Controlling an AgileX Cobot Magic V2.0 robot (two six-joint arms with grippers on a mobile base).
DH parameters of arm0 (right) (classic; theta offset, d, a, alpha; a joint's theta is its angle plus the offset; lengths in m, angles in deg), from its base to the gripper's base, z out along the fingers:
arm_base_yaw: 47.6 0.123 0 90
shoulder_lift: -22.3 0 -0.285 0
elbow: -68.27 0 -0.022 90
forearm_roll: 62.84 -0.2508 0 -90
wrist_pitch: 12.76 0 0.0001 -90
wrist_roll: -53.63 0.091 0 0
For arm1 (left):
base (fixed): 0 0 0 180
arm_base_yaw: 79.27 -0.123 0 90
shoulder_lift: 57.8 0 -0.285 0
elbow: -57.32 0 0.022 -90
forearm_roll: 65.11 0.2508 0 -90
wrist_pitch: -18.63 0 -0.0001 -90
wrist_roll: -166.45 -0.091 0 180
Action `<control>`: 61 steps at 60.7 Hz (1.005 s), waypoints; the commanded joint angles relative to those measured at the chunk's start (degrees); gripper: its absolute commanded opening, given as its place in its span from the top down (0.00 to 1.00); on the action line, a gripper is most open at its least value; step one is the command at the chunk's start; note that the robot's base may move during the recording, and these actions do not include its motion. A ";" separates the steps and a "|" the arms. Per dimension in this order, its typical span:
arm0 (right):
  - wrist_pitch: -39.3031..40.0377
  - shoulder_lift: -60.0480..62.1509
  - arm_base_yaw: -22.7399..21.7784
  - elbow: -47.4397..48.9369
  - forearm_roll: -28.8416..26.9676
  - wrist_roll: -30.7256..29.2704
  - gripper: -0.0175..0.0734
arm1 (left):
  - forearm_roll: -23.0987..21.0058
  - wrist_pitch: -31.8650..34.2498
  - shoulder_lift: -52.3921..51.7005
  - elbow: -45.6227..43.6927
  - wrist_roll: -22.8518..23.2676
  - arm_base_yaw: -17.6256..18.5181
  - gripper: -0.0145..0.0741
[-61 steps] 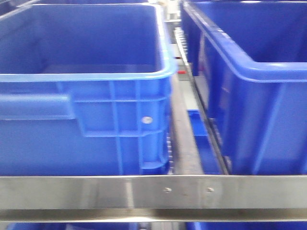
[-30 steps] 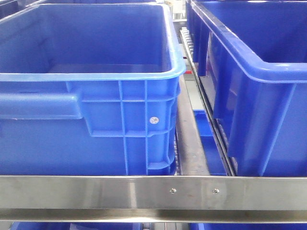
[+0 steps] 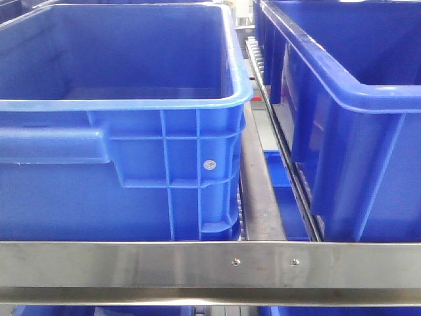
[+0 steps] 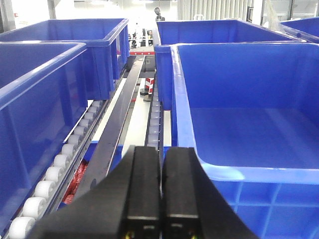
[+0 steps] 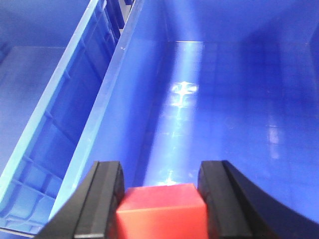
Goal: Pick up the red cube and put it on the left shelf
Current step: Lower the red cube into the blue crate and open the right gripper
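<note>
front view: blur of 1 s ago gone, framing settled, base judged parked at left shelf [image 3: 197, 263] | red cube [image 5: 162, 211] clamped in R gripper [image 5: 160, 199] over crate interior [image 5: 224, 99] | L gripper [image 4: 160, 199] pressed together, empty | release judged next

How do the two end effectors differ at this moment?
The left end effector is shut and empty, its fingers pressed together; the right end effector is shut on the red cube. The left points along the roller track between blue crates; the right looks down into a crate. Both have black fingers.
</note>
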 commanded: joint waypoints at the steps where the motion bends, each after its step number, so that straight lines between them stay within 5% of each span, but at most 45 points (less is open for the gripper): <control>1: 4.73 -0.01 0.17 1.44 0.17 -0.32 0.75 | 0.00 4.74 -0.94 1.41 -0.01 0.21 0.72; 42: 4.84 -0.01 0.17 1.44 0.17 -0.32 0.75 | 0.00 4.74 -0.94 1.41 -0.01 0.21 0.72; 61: 12.11 -4.84 0.11 1.61 3.79 -0.32 0.75 | 0.00 4.74 -0.94 1.41 -0.01 0.21 0.72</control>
